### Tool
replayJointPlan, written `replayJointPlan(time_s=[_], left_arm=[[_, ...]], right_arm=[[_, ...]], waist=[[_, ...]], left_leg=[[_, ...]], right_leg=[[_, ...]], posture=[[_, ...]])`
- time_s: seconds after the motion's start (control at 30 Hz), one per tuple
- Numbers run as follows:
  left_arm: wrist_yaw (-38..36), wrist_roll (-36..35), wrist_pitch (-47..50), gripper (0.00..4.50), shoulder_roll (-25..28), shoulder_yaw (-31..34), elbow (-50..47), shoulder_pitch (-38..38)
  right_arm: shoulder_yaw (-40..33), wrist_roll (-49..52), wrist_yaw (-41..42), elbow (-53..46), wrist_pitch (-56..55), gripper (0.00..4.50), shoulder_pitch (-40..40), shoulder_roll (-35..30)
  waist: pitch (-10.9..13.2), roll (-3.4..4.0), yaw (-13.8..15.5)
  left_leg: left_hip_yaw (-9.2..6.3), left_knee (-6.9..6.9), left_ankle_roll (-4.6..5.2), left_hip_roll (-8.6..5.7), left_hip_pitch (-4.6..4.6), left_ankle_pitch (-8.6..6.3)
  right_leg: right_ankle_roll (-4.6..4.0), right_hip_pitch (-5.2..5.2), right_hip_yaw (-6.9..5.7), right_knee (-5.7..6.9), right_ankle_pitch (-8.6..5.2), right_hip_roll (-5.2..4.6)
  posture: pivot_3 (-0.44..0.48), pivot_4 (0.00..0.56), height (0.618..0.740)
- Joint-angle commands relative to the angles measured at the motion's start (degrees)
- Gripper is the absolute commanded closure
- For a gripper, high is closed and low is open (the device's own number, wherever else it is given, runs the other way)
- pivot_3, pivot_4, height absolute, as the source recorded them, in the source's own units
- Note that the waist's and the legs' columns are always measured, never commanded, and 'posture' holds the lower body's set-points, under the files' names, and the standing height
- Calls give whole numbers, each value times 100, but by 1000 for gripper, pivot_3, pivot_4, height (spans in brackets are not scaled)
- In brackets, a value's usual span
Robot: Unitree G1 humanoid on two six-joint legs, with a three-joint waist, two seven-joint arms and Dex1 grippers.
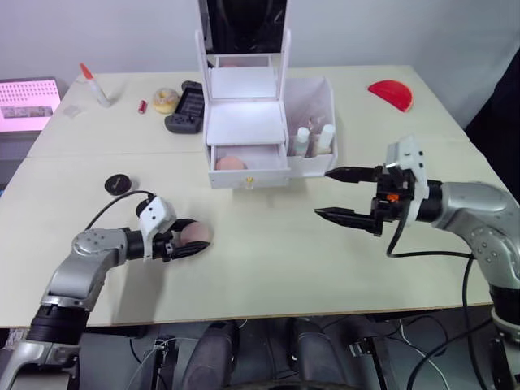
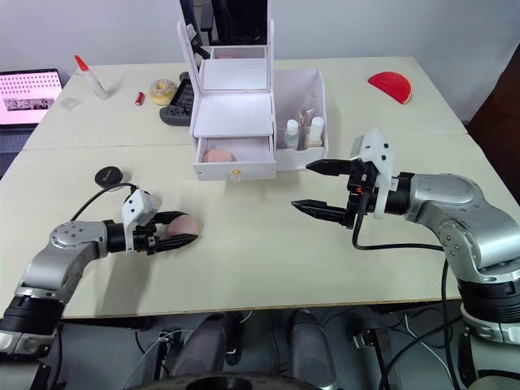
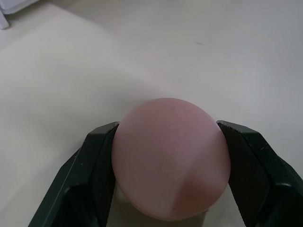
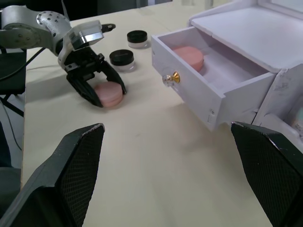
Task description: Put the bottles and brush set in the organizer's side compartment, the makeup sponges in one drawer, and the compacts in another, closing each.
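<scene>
One makeup sponge (image 1: 231, 162) already lies in the organizer's (image 1: 244, 122) open lower drawer (image 1: 249, 168), and bottles (image 1: 313, 140) stand in the side compartment (image 1: 317, 101). The left tool (image 1: 185, 240) grips the second sponge (image 1: 195, 235) on the near-left worktop (image 1: 276, 252); the right tool (image 1: 348, 195) hangs wide open and empty. Both compacts (image 4: 121, 57) still wait at left, and no drawer is closed.

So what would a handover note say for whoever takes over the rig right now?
Left hand: closed around a pink sponge on the table.
Right hand: open, empty, in front of the organizer.
Done: bottles stand in the side bin; one sponge lies in the open drawer.
Left: second sponge in, close the drawer, then both compacts into the other drawer. Brush set: can't tell.
</scene>
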Motion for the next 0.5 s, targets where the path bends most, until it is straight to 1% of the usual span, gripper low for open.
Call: replayJointPlan(time_s=[0.03,0.1,0.2,0.27,0.3,0.4,0.5], left_arm=[[-114,-513,405,1822,325,545,-497,-377],[-195,-741,675,1822,528,730,-586,-710],[-367,-1142,1165,1822,838,911,-536,-1488],[-497,-1298,1383,1822,943,910,-406,-2033],[-533,-1358,1482,1822,933,882,-307,-2322],[-593,-1374,1606,1822,666,641,54,-3107],[-726,-1111,1442,1822,244,188,495,-3790]], right_arm=[[-173,69,23,167,-173,0,-352,73],[-182,64,54,335,-202,0,-508,112],[-177,61,109,614,-247,0,-767,190],[-141,7,131,791,-316,0,-894,247],[-118,-27,138,866,-361,0,-940,272],[-74,-74,108,978,-432,0,-1018,350],[-57,-108,83,987,-460,0,-1019,432]], waist=[[1,-2,0],[3,-5,11],[3,-4,29],[3,-4,19],[3,-5,18],[4,-5,18],[4,-5,24]], left_leg=[[-1,1,0,1,0,0],[-6,2,0,2,-2,0],[-11,6,0,1,-9,1],[-8,7,1,-2,-13,1],[-5,7,1,-3,-15,1],[-4,9,2,-5,-16,2],[11,11,3,-7,-13,3]], right_leg=[[0,0,-1,0,0,1],[-1,-1,-5,2,1,4],[-2,-3,-14,2,1,7],[0,-3,-14,-2,1,7],[2,-4,-13,-3,2,6],[17,-4,-15,1,9,9],[22,-1,-17,8,12,13]], posture=[[0,150,737],[0,150,737],[0,150,737],[0,150,737],[0,150,737],[0,150,737],[0,150,737]])
